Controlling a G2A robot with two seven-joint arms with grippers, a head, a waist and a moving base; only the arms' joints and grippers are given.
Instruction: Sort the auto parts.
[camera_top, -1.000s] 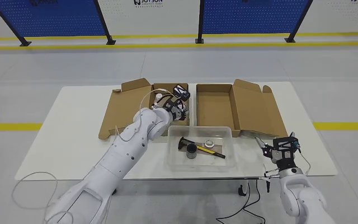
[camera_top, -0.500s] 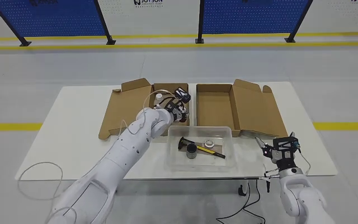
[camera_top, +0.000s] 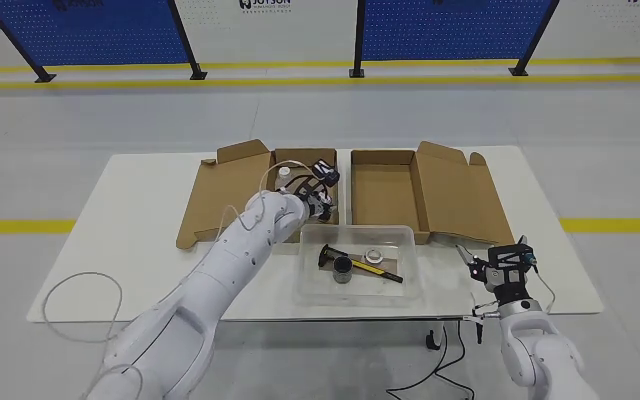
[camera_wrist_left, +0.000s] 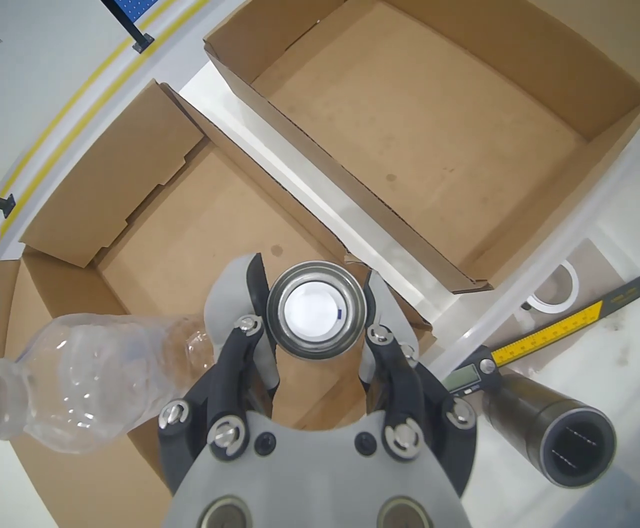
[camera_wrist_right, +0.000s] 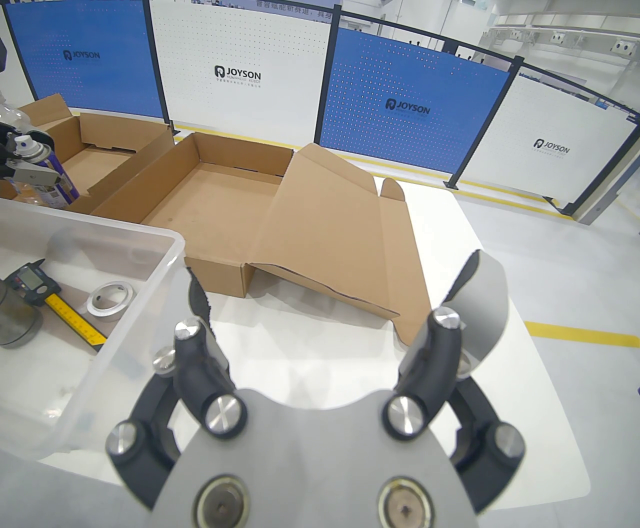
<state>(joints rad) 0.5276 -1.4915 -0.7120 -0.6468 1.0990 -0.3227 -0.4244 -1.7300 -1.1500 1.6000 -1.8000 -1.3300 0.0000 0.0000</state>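
My left gripper is shut on a spray can, seen end-on with a metal rim and white cap. It hangs upright over the near right corner of the left cardboard box. In the top view the left gripper sits over that box. A crumpled clear bottle stands in the same box. A clear plastic bin holds a yellow caliper, a black cylinder and a metal ring. My right gripper stands open over the table's front right.
The right cardboard box has a bare floor, and its lid flap lies flat toward the table's right side. The white table has free room at left. Fence panels stand beyond the table.
The left arm has shifted a little while keeping the spray can over the left box. The right arm has not moved.
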